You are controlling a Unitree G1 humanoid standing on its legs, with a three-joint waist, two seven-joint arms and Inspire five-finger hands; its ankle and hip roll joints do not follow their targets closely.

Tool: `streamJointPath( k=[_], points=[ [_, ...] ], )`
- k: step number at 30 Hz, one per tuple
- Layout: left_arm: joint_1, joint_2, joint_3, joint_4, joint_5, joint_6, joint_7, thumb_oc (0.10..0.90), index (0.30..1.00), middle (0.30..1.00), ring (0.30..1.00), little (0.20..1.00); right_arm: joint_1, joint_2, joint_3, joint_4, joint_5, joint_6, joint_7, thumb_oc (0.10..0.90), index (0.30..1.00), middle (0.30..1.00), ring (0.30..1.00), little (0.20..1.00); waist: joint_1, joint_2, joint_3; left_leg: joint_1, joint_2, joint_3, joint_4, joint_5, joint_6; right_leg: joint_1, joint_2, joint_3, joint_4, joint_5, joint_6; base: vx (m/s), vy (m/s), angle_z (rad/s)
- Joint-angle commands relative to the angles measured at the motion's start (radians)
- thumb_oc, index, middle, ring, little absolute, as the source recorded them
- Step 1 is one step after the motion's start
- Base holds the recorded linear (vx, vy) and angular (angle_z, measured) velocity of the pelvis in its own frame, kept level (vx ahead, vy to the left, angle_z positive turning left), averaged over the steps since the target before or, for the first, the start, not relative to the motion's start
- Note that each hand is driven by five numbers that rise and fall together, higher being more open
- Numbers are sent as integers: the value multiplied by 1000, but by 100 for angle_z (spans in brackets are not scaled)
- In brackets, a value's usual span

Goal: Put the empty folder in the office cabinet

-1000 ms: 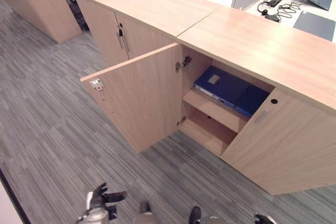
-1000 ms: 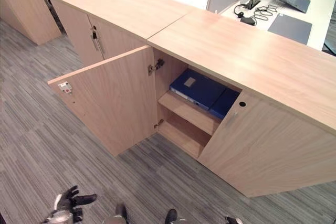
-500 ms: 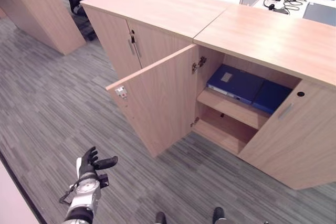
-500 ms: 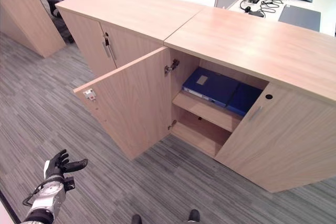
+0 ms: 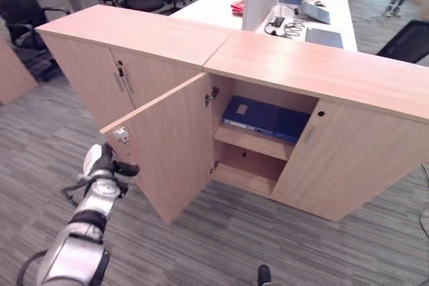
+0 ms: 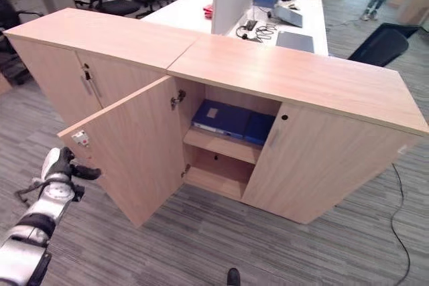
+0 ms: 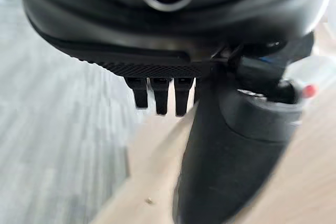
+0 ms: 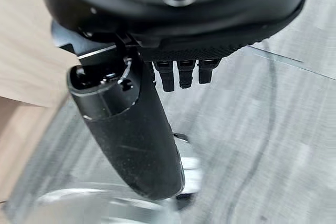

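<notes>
Even, bright indoor light falls from above; the cabinet top [image 6: 288, 72] shows a soft pale sheen, no hard glare; the open compartment [image 5: 258, 155] lies in shade, darkest under its shelf; straight edges bow slightly toward the frame borders; in the left wrist view the door panel [image 7: 294, 171] and the carpet [image 7: 58, 129] are blurred behind the left hand [image 7: 231, 145]; the right wrist view's carpet is similarly soft.

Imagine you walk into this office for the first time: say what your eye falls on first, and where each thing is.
The open cabinet door swings out toward the viewer, baring blue folders lying flat on the upper shelf inside the cabinet. The robot's left hand is raised close to the door's outer edge, near its white latch. Behind the cabinet stands a white desk with office gear on it.
</notes>
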Motion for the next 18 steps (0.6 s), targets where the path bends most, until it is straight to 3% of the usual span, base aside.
streamJointPath(
  k=[1, 3, 4, 6, 7, 9, 12, 15, 18],
  points=[
    [-212, -51, -29, -41, 90, -149, -22, 800, 900, 900, 900, 900, -83, -72, 28, 8, -15, -25, -11, 800, 900, 900, 900, 900, -54, 46, 9, -11, 20, -44, 18, -75, 8, 3, -10, 4, 48, -52, 90, 0, 0, 0],
    [-231, -65, -44, -35, 90, -153, -24, 800, 900, 900, 900, 900, -85, -74, 29, 4, -17, -26, -10, 800, 900, 900, 900, 900, -60, 41, 5, -11, 20, -37, 17, -74, 8, -4, -8, 12, 47, -47, 90, 4, -7, -2],
    [-261, -112, -88, -51, 114, -163, -32, 800, 900, 900, 900, 900, -95, -83, 41, -10, -23, -31, -15, 800, 900, 900, 900, 900, -80, 30, 2, 5, 25, -21, 11, -79, 9, -9, 1, 22, 49, -42, 92, 9, -13, -6],
    [-262, -112, -88, -51, 114, -163, -32, 800, 900, 900, 900, 900, -95, -82, 41, -10, -23, -31, -15, 800, 900, 900, 900, 900, -78, 29, -1, 1, 24, -19, 12, -77, 9, -15, 1, 25, 48, -40, 92, 8, -15, -12],
    [-255, -129, -131, -150, 149, -180, -44, 800, 900, 900, 900, 900, -101, -87, 47, -24, -27, -34, -18, 800, 900, 900, 900, 900, -82, 23, -3, 12, 27, -9, 11, -81, 9, -13, 5, 27, 46, -38, 93, 19, -20, -12],
    [-250, -133, -149, -196, 169, -185, -51, 800, 900, 900, 900, 900, -104, -88, 49, -27, -29, -35, -19, 800, 900, 900, 900, 900, -82, 21, -3, 14, 28, -6, 12, -82, 9, -13, 5, 26, 46, -37, 93, 14, -20, 1],
    [-210, -185, -230, -456, 246, -227, -91, 800, 900, 900, 900, 900, -112, -81, 49, -9, -38, -34, -26, 800, 900, 900, 900, 900, -78, 15, -2, 22, 31, -11, 15, -87, 8, -3, 5, 16, 42, -37, 97, 14, -22, 11],
    [-125, -244, -257, -678, 190, -274, -165, 800, 900, 900, 900, 900, -125, -64, 44, 24, -42, -30, -31, 800, 900, 900, 900, 900, -67, 16, 2, 25, 34, -23, 15, -90, 7, 12, 4, 0, 39, -44, 98, 10, -24, 27],
    [-34, -326, -301, -854, 23, -318, -267, 800, 900, 900, 900, 900, -148, -39, 47, 61, -46, -24, -35, 800, 900, 900, 900, 900, -58, 17, 1, 23, 34, -35, 14, -94, 8, 20, 2, -12, 36, -47, 96, 12, -26, 23]
  ],
)
